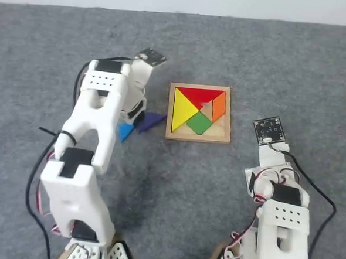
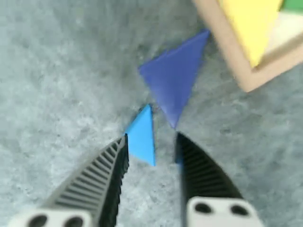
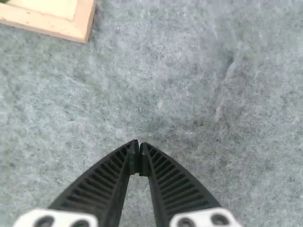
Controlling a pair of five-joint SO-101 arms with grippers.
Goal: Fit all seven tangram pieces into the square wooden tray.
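The square wooden tray (image 1: 198,137) sits on the grey mat (image 1: 271,59), nearer its far edge. A red piece (image 1: 200,96), yellow piece (image 1: 182,109), green piece (image 1: 199,123) and orange piece (image 1: 219,106) are in it. Can't tell if the pale bit in the middle is a piece or bare wood.

Off the tray's left edge lie a dark blue triangle (image 2: 173,80) and a light blue piece (image 2: 142,135), half hidden under the arm from above. The left gripper (image 2: 151,137) is parted a bit, its jaws either side of the light blue one. The right gripper (image 3: 139,144) is pinched closed on nothing, over bare mat near a tray corner.

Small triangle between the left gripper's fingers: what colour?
The small triangle is light blue, clearest in the left wrist view.
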